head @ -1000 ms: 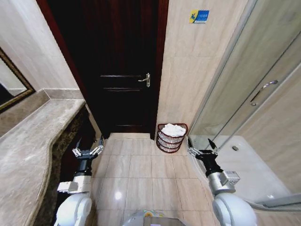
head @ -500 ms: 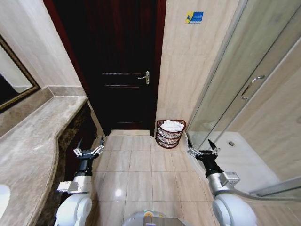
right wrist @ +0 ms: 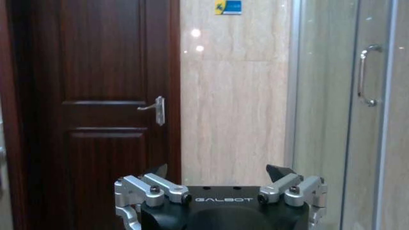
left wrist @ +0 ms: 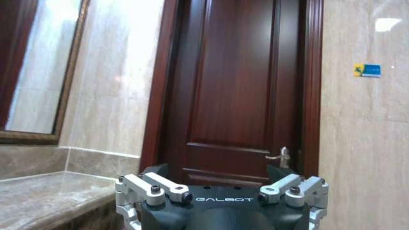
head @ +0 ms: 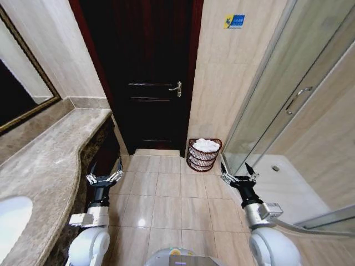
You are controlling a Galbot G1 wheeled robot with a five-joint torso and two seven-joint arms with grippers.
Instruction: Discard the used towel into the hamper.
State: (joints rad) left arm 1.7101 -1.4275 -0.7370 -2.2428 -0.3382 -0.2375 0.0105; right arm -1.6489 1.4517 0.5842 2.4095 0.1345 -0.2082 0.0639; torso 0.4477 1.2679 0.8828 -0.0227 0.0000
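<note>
The hamper (head: 203, 155), a small round dark red-brown wire basket, stands on the tiled floor against the wall to the right of the dark door. A white towel (head: 206, 145) lies bunched inside its top. My left gripper (head: 104, 176) hangs open low on the left beside the counter, holding nothing. My right gripper (head: 238, 174) is open low on the right, a short way in front of the hamper and empty. Both wrist views look over the open jaws toward the door.
A marble counter (head: 50, 160) with a sink (head: 11, 219) runs along the left, a framed mirror (head: 22, 94) above it. The dark wooden door (head: 147, 77) is shut ahead. A glass shower enclosure (head: 288, 116) and its raised tray (head: 288, 191) fill the right. Beige floor tiles (head: 166, 199) lie between.
The head view has shifted: the hamper sits farther off and the sink has come into view at lower left. Both arms keep their pose, grippers open.
</note>
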